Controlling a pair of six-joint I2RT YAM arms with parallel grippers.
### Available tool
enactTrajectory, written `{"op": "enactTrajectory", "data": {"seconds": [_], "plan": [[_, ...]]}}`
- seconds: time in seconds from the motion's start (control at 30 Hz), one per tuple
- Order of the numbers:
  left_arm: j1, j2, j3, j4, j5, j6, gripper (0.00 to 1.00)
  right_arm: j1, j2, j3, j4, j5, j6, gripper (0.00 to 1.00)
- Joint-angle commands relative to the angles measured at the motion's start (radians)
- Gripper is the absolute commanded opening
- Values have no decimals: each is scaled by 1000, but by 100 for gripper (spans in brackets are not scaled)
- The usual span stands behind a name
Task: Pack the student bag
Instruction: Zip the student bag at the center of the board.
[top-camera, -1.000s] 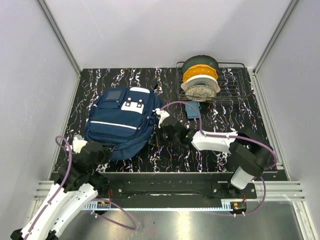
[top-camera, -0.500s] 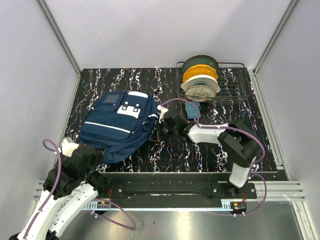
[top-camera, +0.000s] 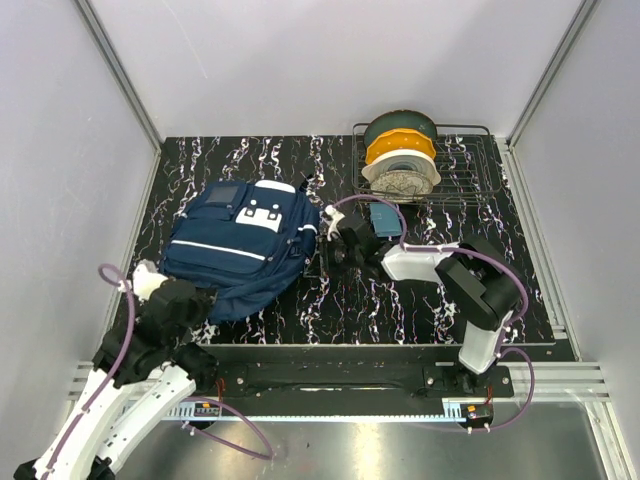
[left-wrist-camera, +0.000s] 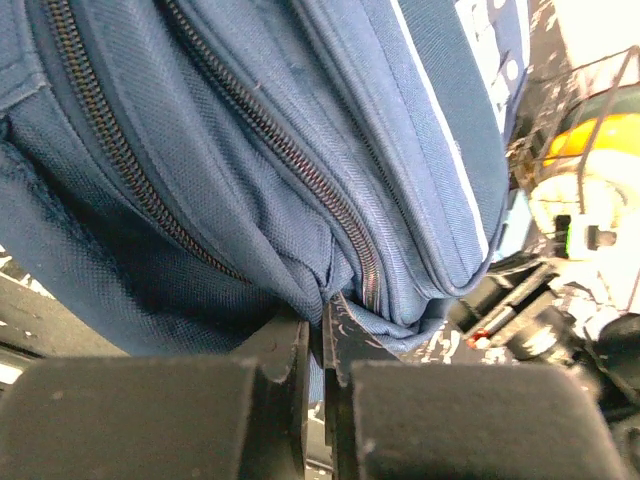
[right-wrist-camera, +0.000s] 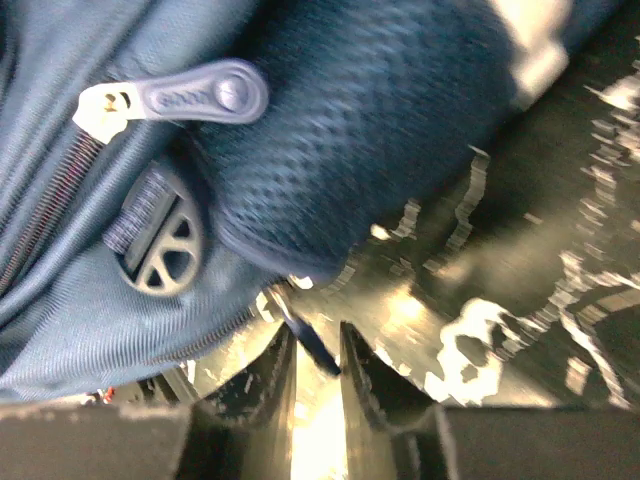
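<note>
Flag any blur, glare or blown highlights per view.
Top external: sharp and evenly lit, student bag clear. Left wrist: bag weave and zipper crisp, but the upper right around the rack is blown out and the bottom edge sits in deep shadow. Right wrist: soft and smeared overall, worst on the mesh fabric; glare streaks on the table; zipper pull legible.

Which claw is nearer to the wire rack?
Right. The right claw is just front-left of the wire rack, at the right edge of the student bag; the left claw is far off, at its near corner.
</note>
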Motion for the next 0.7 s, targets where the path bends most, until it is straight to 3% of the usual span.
{"op": "enactTrajectory", "data": {"seconds": [0.0,0.03,0.17,0.43,0.67], "plan": [[10,151,-16,304,52,168,0,-70,-103,-48,-56,121,6,34],[10,184,-27,341,127,176,0,-75,-120,-51,-94,131,9,54],[12,294,-55,453,208,190,0,-87,-229,-68,-194,240,6,68],[10,320,-110,547,333,230,0,-96,-497,-150,-358,496,-2,75],[4,327,-176,605,479,305,0,-124,-570,-168,-382,530,-14,72]]}}
